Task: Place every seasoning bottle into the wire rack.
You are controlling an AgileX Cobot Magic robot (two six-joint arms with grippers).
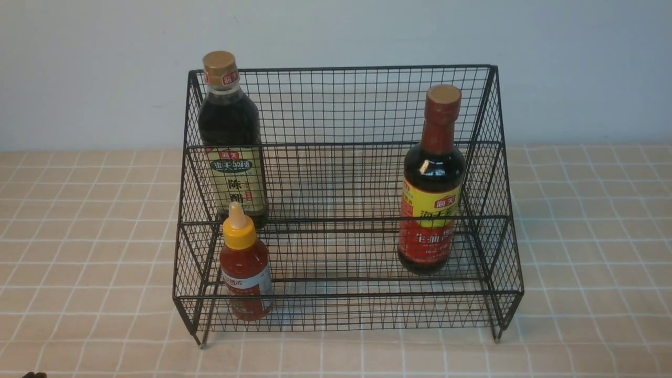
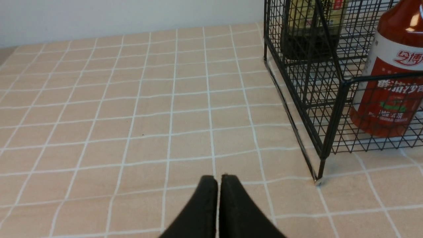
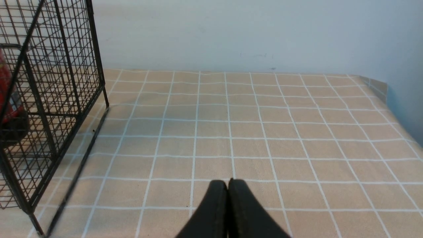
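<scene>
Front view, item one: wire rack [image 1: 346, 105], black mesh, three stepped tiers, sloped sides, tall back, standing on thin legs at the centre of the bench [image 1: 79, 236], which carries a beige cloth ruled in white squares. A pale wall runs behind it.

Item two: tall dark bottle [image 1: 231, 136], gold cap, beige label, upright on the top tier at the rack's far left corner.

Item three: small red bottle [image 1: 245, 268], yellow nozzle cap, white-banded label, upright on the lowest tier at the near left, just in front of the tall bottle.

Item four: dark bottle with red neck [image 1: 433, 184], red and yellow label, upright at the right side of the rack, close to the right mesh wall.

All three bottles stand inside the rack, none on the bare cloth.

Item five: left tool [image 2: 218, 180], black fingers pressed together, empty, hanging over the cloth near the rack's near left leg.

Item six: right tool [image 3: 228, 183], fingers likewise closed on nothing, over open cloth to the right of the rack.
</scene>
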